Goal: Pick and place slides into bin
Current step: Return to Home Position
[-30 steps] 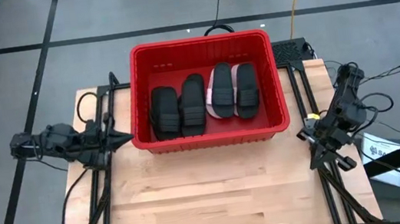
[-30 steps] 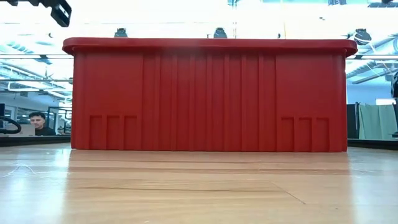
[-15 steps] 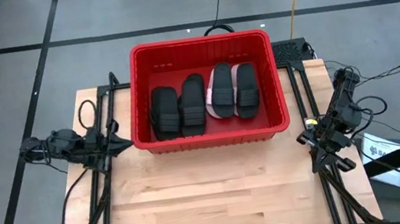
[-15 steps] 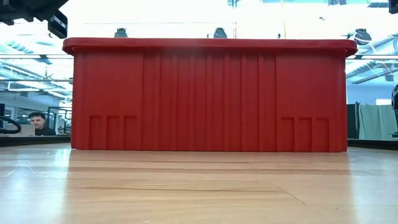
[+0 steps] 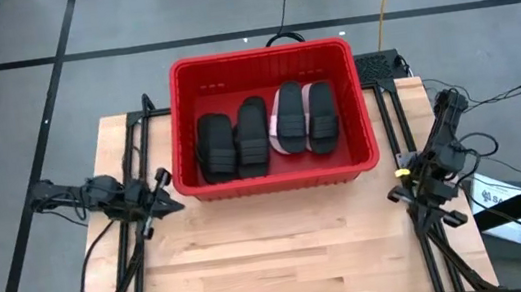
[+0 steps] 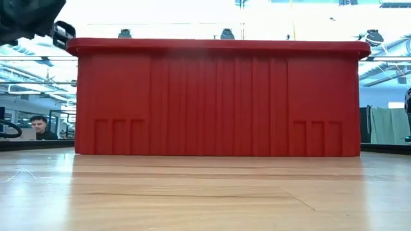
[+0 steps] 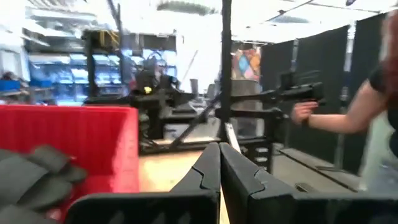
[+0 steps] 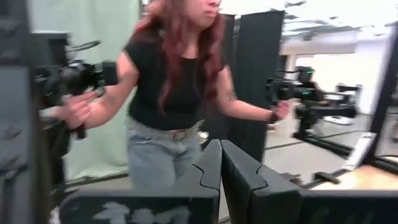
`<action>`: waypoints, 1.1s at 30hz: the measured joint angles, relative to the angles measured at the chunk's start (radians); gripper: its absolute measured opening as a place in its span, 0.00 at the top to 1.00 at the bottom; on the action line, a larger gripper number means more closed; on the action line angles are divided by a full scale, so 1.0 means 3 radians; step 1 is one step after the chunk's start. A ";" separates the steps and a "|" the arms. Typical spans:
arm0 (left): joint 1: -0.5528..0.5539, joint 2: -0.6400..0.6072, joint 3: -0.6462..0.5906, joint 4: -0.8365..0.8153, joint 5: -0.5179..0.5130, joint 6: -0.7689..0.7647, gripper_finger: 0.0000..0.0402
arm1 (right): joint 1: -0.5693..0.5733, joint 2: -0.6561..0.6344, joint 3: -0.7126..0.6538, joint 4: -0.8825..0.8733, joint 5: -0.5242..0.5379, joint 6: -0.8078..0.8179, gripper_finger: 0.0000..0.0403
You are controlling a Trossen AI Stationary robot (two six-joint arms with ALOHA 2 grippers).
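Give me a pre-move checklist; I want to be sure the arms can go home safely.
1. All slides inside the bin, none on the table: ok.
2. Left gripper shut and empty: ok.
3. Right gripper shut and empty: ok.
4. Left gripper clear of the bin's front corner: cannot tell, it sits very near.
5. Person beyond the right arm at a safe distance: cannot tell.
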 joint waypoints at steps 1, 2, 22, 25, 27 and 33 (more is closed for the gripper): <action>0.0000 0.0000 -0.0027 0.0002 0.0047 -0.0019 0.99 | 0.0000 0.0000 -0.0042 0.0019 -0.0083 0.0002 1.00; 0.0000 0.0001 -0.0074 -0.0027 0.0098 -0.0041 0.99 | 0.0000 0.0001 -0.0087 0.0044 -0.0127 0.0001 1.00; -0.0006 0.0009 -0.0248 -0.0045 0.0834 -0.0126 0.99 | -0.0001 0.0013 -0.0365 0.0087 -0.0011 -0.0024 1.00; -0.0005 0.0009 -0.0247 -0.0055 0.0759 -0.0149 0.97 | -0.0001 0.0013 -0.0367 0.0090 0.0014 -0.0024 1.00; -0.0004 0.0009 -0.0247 -0.0057 0.0747 -0.0142 0.96 | -0.0001 0.0013 -0.0367 0.0089 0.0009 -0.0024 1.00; -0.0004 0.0010 -0.0247 -0.0057 0.0734 -0.0149 0.94 | -0.0001 0.0013 -0.0370 0.0089 0.0009 -0.0024 1.00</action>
